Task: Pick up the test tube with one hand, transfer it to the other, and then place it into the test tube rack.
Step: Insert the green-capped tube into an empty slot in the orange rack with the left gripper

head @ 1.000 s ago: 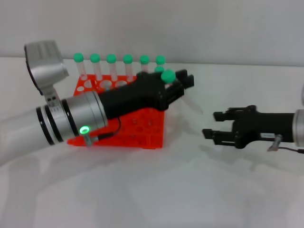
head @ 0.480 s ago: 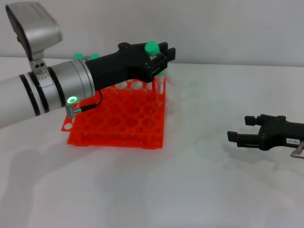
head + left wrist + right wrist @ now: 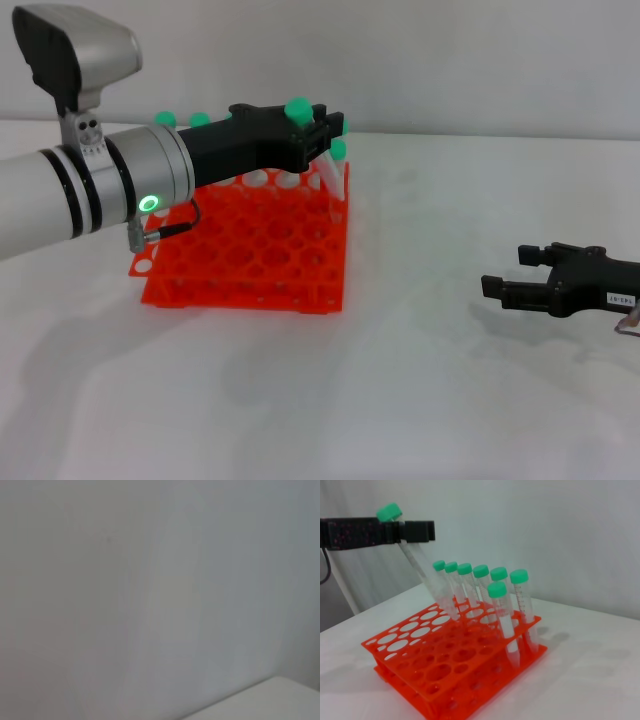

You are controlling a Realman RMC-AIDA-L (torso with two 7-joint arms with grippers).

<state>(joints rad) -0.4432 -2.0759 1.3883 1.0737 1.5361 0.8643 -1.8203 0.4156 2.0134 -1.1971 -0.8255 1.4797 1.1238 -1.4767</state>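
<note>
My left gripper (image 3: 322, 126) hangs over the back right part of the test tube rack (image 3: 250, 250), shut on the test tube (image 3: 298, 108) just below its green cap. The tube slants steeply, and its pointed tip is down at the rack's top tier. The right wrist view shows the same left gripper (image 3: 415, 530), the slanted test tube (image 3: 427, 575) and the orange-red rack (image 3: 415, 652); whether the tip sits inside a hole I cannot tell. My right gripper (image 3: 512, 272) stands open near the table at the far right, with nothing between its fingers.
Several other green-capped tubes (image 3: 480, 572) stand upright in the rack's back row, one (image 3: 500, 615) in the row before it. Their caps (image 3: 165, 119) peek out behind my left arm. The left wrist view shows only the grey wall and a table corner (image 3: 280, 700).
My left gripper has swung from beside the rack to above it, then shifted a little left with the tube. My right gripper has drawn back to the right.
</note>
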